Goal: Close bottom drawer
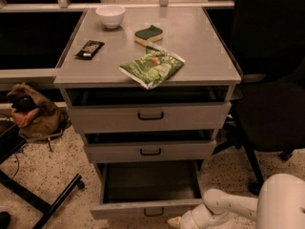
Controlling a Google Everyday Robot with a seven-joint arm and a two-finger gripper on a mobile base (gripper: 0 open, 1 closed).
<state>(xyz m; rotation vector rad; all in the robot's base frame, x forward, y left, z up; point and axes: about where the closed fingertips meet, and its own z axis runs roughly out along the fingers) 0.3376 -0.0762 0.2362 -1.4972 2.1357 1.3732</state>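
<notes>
The bottom drawer (147,208) of the grey metal cabinet is pulled well out, and its empty inside shows. Its slim front panel with a small black handle (154,212) is near the bottom edge of the view. My gripper (175,221) is at the lower edge, just right of the handle and in front of the drawer's front panel. The white arm (228,205) reaches in from the lower right.
The middle drawer (150,151) and top drawer (150,116) stand slightly open. On the cabinet top lie a green bag (152,68), a sponge (148,34), a white bowl (110,15) and a dark bar (89,48). A black chair (271,104) stands right, a bag (28,111) left.
</notes>
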